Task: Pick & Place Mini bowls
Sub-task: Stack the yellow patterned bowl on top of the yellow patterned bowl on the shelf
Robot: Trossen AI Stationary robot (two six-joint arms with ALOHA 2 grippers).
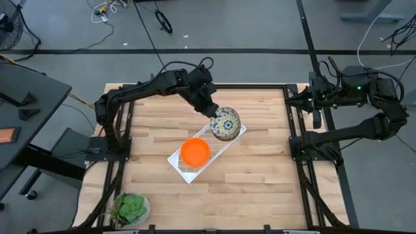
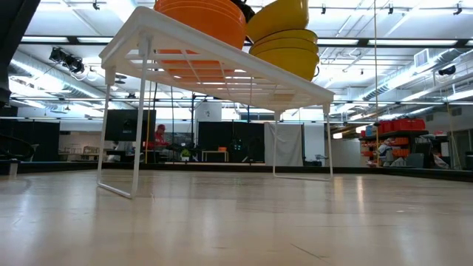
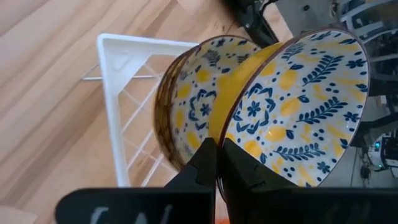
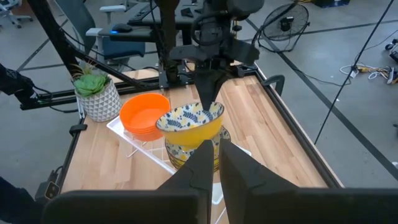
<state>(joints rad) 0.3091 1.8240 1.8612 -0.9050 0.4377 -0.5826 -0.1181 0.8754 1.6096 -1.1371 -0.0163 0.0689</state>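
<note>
Toward the desk's far side, the left claw (image 3: pixel 216 163) was clenched on the rim of a floral bowl (image 3: pixel 298 106), held just above the floral stack (image 4: pixel 186 151) on the white rack (image 1: pixel 184 164), right of the orange bowls (image 1: pixel 195 151). This looked like the placing step; next it needed lowering and release. At the desk's (image 1: pixel 260 188) right edge the right claw (image 4: pixel 214 163) waited, fingers nearly closed and empty.

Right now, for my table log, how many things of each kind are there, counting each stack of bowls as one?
Orange bowl stack: 1
Patterned bowl stack: 1
Patterned bowl in left gripper: 1
Wire rack: 1
Potted plant: 1
Total: 5
</note>
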